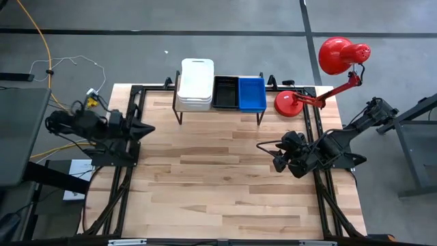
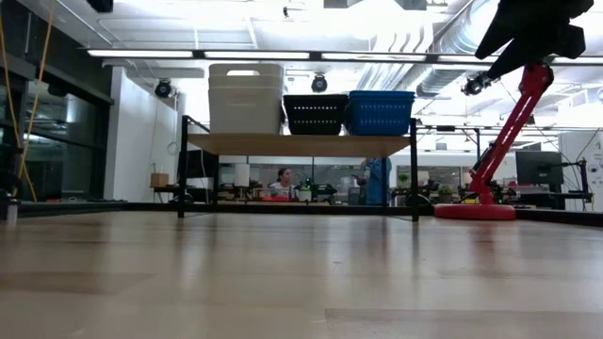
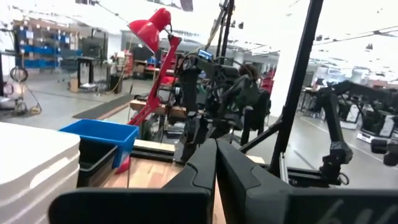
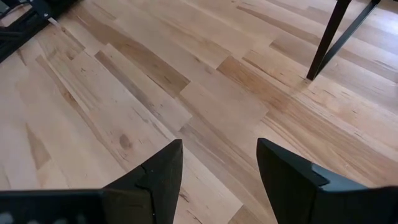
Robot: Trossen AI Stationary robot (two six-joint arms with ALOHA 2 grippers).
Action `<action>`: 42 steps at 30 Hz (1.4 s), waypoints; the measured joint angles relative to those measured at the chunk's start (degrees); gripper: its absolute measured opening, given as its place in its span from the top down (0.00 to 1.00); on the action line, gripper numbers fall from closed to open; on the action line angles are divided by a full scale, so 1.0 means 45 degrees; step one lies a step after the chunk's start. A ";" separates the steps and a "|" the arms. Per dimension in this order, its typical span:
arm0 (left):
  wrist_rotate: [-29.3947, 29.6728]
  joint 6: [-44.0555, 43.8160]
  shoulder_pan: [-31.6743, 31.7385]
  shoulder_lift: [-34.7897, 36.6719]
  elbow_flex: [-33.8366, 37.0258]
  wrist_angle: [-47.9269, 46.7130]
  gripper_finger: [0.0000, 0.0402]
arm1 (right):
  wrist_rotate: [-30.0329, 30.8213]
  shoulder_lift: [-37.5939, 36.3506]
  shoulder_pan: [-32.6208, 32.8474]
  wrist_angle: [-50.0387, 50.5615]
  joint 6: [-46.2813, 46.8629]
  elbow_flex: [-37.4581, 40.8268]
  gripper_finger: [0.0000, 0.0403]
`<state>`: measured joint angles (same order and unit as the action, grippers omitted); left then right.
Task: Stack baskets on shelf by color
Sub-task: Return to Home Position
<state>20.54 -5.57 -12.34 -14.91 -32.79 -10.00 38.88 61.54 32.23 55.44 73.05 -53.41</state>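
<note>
From my console I saw the shelf (image 2: 301,144) standing along the back edge of the wooden surface (image 1: 218,184), with its plank running left to right. All the baskets sat on top of it, open sides up, in three groups side by side. The white stack (image 1: 196,84) was at the left end, the black ones (image 1: 225,92) were in the middle, and the blue ones (image 1: 251,93) were at the right end. Black and blue were touching, and white was just beside black. Each basket's long axis ran front to back, across the plank rather than along it. In the low view the white stack rose clearly higher than the other two.

A red desk lamp (image 1: 341,55) was the nearest clutter. Its round base (image 1: 290,104) rested on the surface just beside the shelf's right legs, and its arm slanted up and out past the back right corner. That base lay between the right arm and the right end of the shelf. A yellow cable (image 1: 42,41) trailed over the floor off the left side. Under the shelf, the low view showed a person (image 2: 283,181) seated far back in the room.

The left claw (image 1: 151,128) hovered over the left edge of the surface, well apart from the shelf. It pointed across toward the other arm, and its fingers were clenched together on nothing. The right claw (image 4: 219,149) hung over the right side, tilted down at bare wood. It was released, with its fingers spread, and a shelf leg (image 4: 333,34) stood ahead of it.
</note>
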 joint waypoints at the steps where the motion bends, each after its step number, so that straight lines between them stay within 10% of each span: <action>1: 0.0007 0.0118 0.0000 0.0207 0.0462 0.0377 1.00 | -0.0013 0.0000 0.0000 0.0000 0.0000 0.0000 0.52; 31: -0.3890 -0.2160 0.4257 0.3182 0.7177 0.3743 1.00 | -0.0694 0.0000 -0.0005 0.0659 0.0107 0.0002 0.52; 42: -0.3939 -0.2286 0.4430 0.3209 0.7144 0.2406 1.00 | -0.1946 0.0000 -0.0005 0.1615 0.1765 -0.0001 0.53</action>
<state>2.82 -15.86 7.60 -0.47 -0.64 0.82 30.12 61.54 32.21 62.71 80.99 -53.42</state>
